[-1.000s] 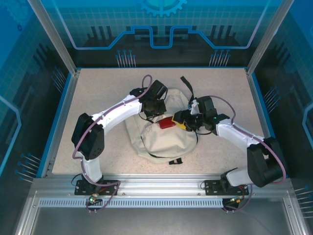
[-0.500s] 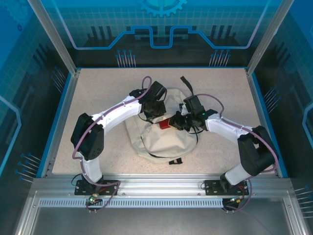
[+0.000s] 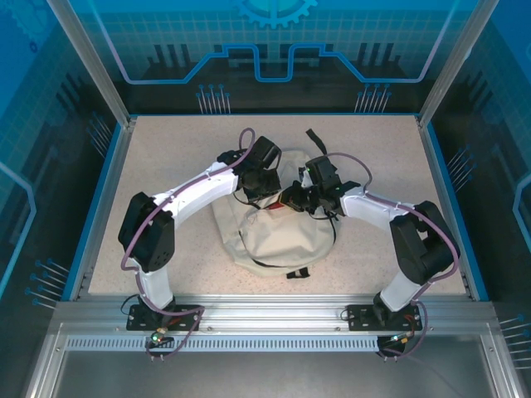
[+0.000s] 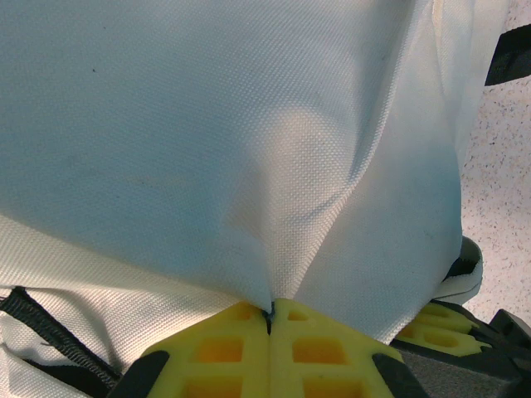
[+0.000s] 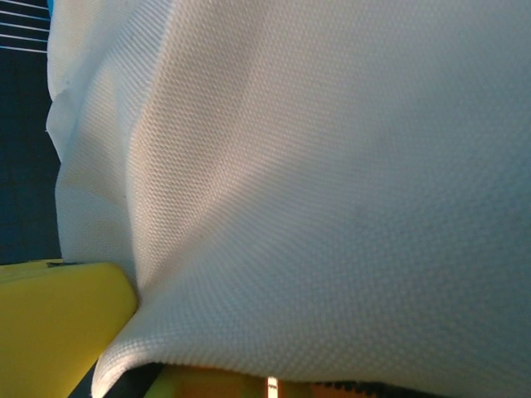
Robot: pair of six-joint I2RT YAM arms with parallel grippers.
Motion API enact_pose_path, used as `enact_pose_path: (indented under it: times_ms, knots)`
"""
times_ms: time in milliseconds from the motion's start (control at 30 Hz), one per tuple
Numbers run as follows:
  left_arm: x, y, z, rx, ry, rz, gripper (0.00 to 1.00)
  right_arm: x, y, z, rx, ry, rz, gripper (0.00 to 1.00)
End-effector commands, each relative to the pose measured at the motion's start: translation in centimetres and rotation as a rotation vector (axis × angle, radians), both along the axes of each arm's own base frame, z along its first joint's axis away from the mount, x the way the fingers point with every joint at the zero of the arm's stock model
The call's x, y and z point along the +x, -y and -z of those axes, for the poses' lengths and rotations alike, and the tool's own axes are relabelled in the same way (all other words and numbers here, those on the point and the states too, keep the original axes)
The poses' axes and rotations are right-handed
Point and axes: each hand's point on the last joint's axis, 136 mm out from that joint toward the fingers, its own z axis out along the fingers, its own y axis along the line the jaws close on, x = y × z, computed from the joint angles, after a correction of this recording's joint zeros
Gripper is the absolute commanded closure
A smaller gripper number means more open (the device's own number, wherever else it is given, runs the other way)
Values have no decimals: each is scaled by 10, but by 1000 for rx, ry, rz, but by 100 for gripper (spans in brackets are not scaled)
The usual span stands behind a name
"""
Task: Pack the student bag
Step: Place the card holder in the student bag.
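Top external view: nearest the arm bases, the student bag (image 3: 278, 236) lies slumped in the middle of the speckled table (image 3: 166, 166), rounded end toward the bases. Both arms reach inward and meet over its far half. From the left wrist, the left gripper (image 4: 270, 308) shows its yellow fingers pressed together, pinching a fold of the cream cloth. Just beside it, the right gripper (image 3: 292, 199) is pushed into the fabric. From the right wrist, one yellow finger (image 5: 58, 323) lies against the weave, but whether those jaws grip cloth cannot be told. Farthest back, a black strap (image 3: 315, 143) trails off the bag's far edge.
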Motion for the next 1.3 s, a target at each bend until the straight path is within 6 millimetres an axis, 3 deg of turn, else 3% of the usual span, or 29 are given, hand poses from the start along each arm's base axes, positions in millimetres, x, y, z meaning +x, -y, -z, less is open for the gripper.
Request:
enact_pose_path:
  times_ms: [0,100,300,467,700,833,967,1067,1167,1267]
  knots:
    - [-6,5,-17,-61,17,33,100,1,1,-16,3,90,-11,90]
    - [-5,7,-17,-69,22,36,100,-11,11,-14,-30,65,-5,90]
    - [-6,8,-15,-81,18,43,100,-22,17,12,-74,-14,16,91]
    - [-10,8,-13,-88,10,48,100,-8,13,17,-81,-7,41,92]
    - [-12,3,-15,-88,12,49,100,21,6,2,-72,52,75,92]
    - [-11,-1,-19,-104,15,45,99,24,6,1,-85,53,76,91]
    - [-8,-14,-34,-124,46,30,72,-1,18,2,-214,30,20,84]
    - [-5,-35,-44,-122,75,-3,51,-29,33,-3,-379,33,-52,74]
    - [-3,-69,-45,-108,90,-68,39,-57,34,-12,-506,43,-198,55]
    - [-8,-106,-41,-80,95,-139,31,-71,34,-24,-704,90,-308,46]
